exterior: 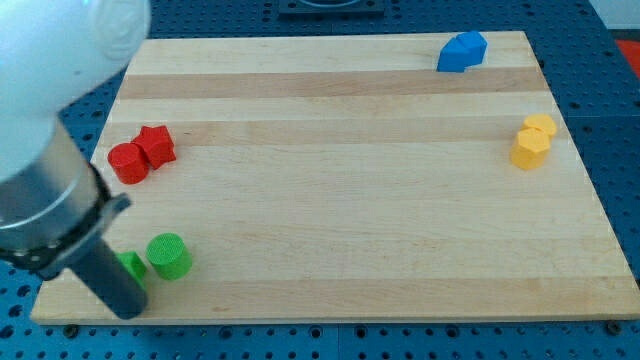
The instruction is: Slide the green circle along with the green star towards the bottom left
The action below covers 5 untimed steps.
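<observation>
The green circle (pixel 168 255) sits near the board's bottom left corner. The green star (pixel 131 267) lies just to its left, touching it or nearly so, and is largely hidden behind my rod. My tip (pixel 128 310) is at the board's bottom left edge, just below the green star and to the lower left of the green circle. The arm's white and dark body fills the view's left side.
A red circle (pixel 128 162) and a red star (pixel 156 145) sit together at the left edge. Blue blocks (pixel 461 51) are at the top right. Two yellow blocks (pixel 533 141) are at the right edge. The wooden board (pixel 350 200) ends just below my tip.
</observation>
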Available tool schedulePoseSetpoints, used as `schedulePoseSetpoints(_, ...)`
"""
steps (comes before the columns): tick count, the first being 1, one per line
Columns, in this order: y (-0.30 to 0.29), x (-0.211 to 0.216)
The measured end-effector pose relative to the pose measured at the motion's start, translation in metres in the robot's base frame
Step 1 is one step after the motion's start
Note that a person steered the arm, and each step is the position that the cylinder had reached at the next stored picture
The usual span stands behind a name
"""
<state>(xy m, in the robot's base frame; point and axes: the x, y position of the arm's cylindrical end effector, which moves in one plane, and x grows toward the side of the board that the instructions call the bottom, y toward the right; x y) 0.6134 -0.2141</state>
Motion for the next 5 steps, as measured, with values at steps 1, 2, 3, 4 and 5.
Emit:
schedulePoseSetpoints(1, -0.029, -0.006)
schedulePoseSetpoints(2, -0.008, -0.001)
schedulePoseSetpoints(3, 0.071, 0.001)
schedulePoseSetpoints(4, 0.150, -0.007)
schedulePoseSetpoints(5, 0.164, -0.045)
